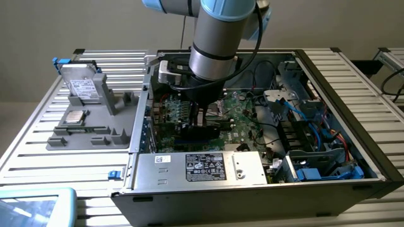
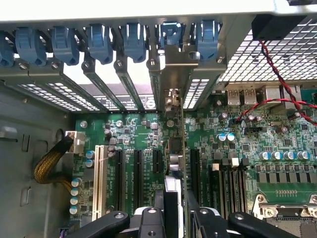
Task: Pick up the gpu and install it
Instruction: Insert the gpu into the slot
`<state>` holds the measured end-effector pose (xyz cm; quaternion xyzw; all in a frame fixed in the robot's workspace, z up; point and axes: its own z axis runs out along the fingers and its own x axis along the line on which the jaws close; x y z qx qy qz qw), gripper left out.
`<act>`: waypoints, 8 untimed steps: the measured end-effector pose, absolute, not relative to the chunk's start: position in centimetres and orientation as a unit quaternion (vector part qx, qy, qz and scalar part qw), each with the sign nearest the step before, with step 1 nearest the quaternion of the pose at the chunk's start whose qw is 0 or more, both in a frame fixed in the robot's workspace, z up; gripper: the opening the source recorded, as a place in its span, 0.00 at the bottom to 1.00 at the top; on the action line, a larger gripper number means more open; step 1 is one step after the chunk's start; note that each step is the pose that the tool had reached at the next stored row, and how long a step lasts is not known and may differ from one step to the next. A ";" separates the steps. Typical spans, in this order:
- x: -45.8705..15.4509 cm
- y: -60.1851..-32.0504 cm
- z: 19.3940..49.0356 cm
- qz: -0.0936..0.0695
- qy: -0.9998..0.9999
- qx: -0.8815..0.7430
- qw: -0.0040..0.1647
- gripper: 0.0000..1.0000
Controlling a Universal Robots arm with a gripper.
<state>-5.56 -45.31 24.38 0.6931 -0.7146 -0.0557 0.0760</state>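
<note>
Pinching gpu (image 2: 173, 191) edge-on between the jaws, upright over the motherboard (image 2: 133, 134) slots beneath them, bracket (image 2: 171, 101) ahead of them; probably light, stiff and fragile, so best gripped by shroud and board edges, never by components.

Arm (image 1: 215, 52) down in the open case (image 1: 252, 208) — gripper (image 1: 200, 116) and gpu (image 1: 200, 130) at the motherboard (image 1: 243, 118) — grey tray (image 1: 94, 135) beside.
</note>
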 end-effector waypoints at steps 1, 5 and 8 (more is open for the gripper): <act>-5.6 -45.3 24.4 -0.056 -0.715 0.693 0.076 0.27; -5.6 -45.4 24.4 -0.056 -0.715 0.693 0.076 0.27; -5.5 -45.4 24.4 -0.056 -0.715 0.693 0.076 0.27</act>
